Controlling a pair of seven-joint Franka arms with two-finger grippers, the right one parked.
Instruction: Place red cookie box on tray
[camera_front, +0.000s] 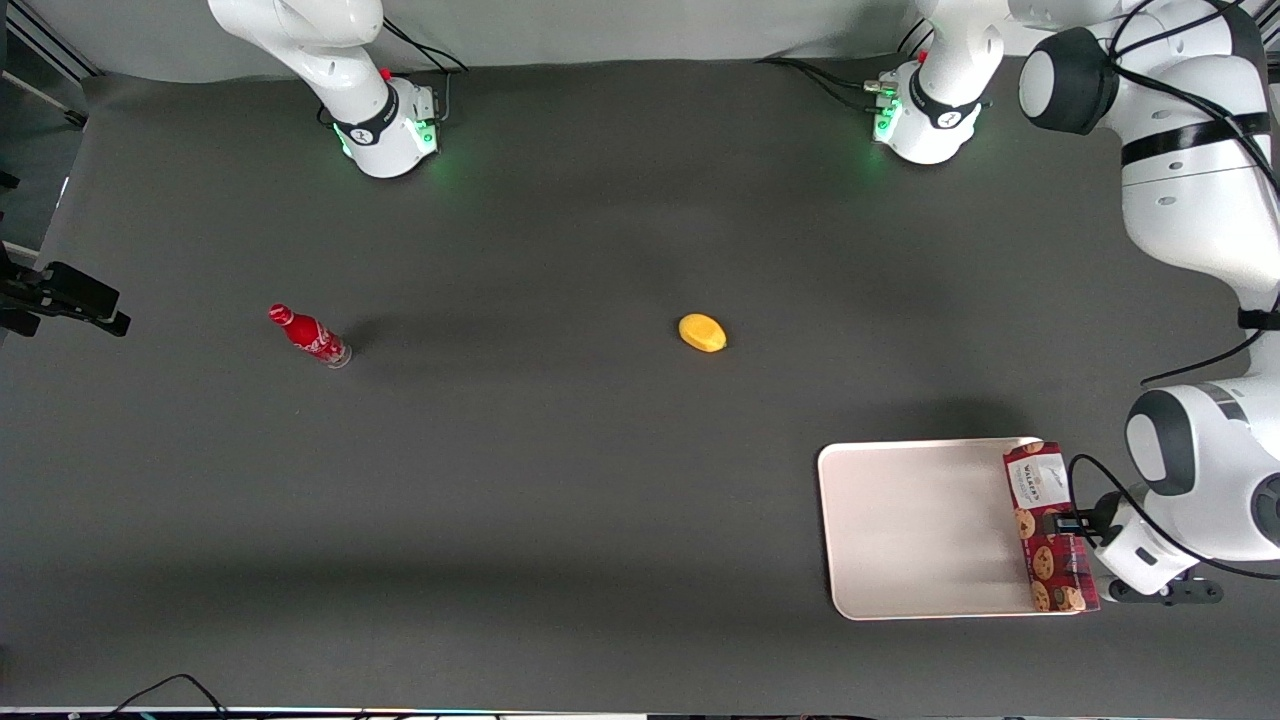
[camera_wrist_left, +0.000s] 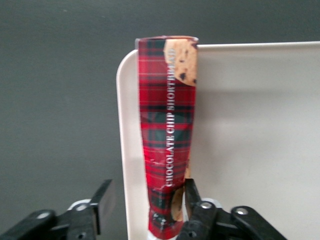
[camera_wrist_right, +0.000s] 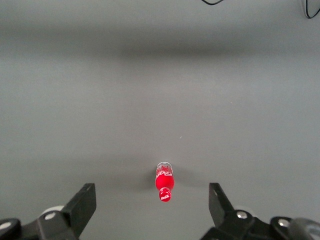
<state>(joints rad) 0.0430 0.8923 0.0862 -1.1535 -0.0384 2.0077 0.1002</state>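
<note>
The red cookie box (camera_front: 1048, 525) lies along the tray's (camera_front: 920, 530) edge at the working arm's end, its white label end farther from the front camera. My gripper (camera_front: 1062, 522) is low at the box's middle, coming in from the working arm's end. The wrist view shows the tartan box (camera_wrist_left: 167, 130) resting over the tray's (camera_wrist_left: 250, 125) rim, dented where the gripper (camera_wrist_left: 148, 189) straddles it. One finger (camera_wrist_left: 192, 192) touches the box's side. The other finger (camera_wrist_left: 103, 197) stands well apart from it over the dark table. The gripper is open.
A yellow-orange fruit (camera_front: 702, 333) lies mid-table, farther from the front camera than the tray. A small red bottle (camera_front: 310, 337) lies toward the parked arm's end. Both arm bases (camera_front: 925, 110) stand along the table's back edge.
</note>
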